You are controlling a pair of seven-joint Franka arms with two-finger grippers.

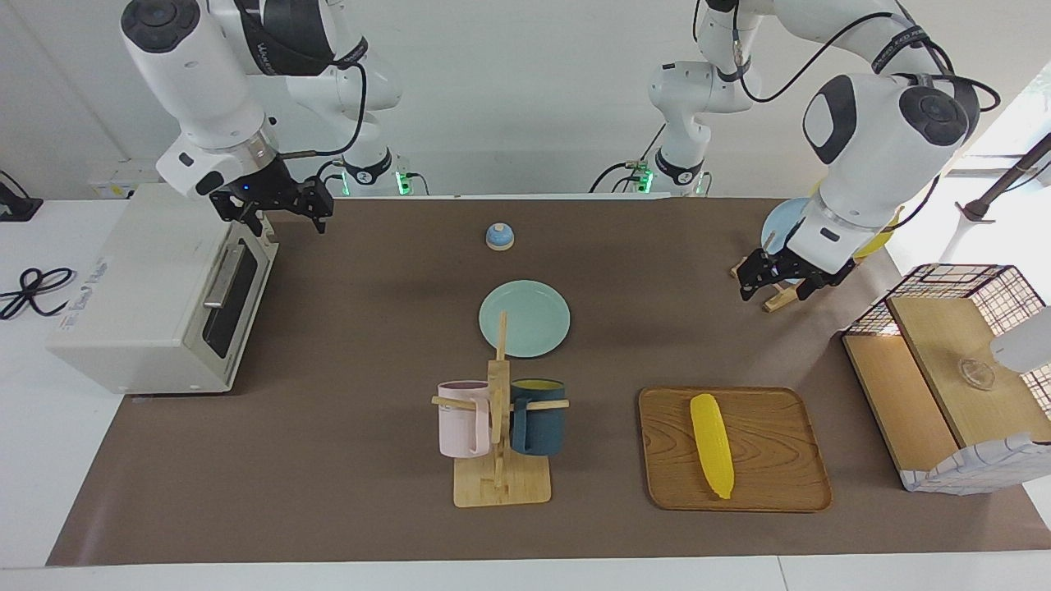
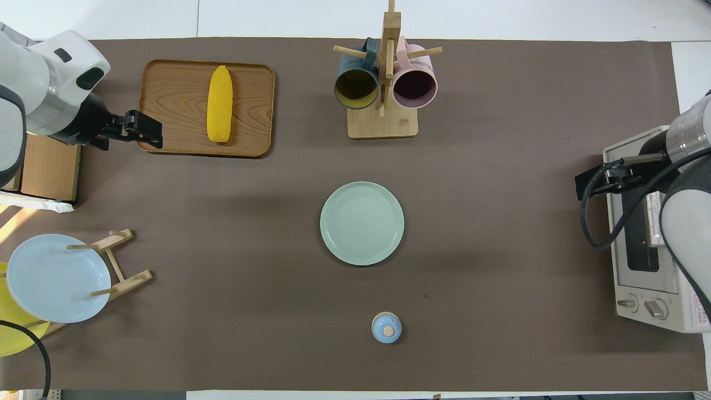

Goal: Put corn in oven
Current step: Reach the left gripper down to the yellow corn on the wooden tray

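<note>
The yellow corn (image 1: 711, 443) lies crosswise on a wooden tray (image 1: 772, 484), also in the overhead view (image 2: 220, 104), on the tray (image 2: 166, 111). My left gripper (image 1: 774, 285) is open and empty in the air, over the mat between the plate rack and the tray; from overhead it (image 2: 143, 129) covers the tray's edge. The off-white oven (image 1: 139, 295) stands at the right arm's end with its dark glass door shut, and also shows from overhead (image 2: 644, 278). My right gripper (image 1: 279, 212) is open and empty, over the oven's door-side top edge (image 2: 591, 183).
A mug rack (image 1: 497, 460) holds a pink and a dark blue mug. A green plate (image 1: 525, 318) lies mid-table, with a small blue bell (image 1: 499, 236) nearer to the robots. A plate rack (image 1: 780, 287) and a wire-and-wood basket (image 1: 952, 369) stand at the left arm's end.
</note>
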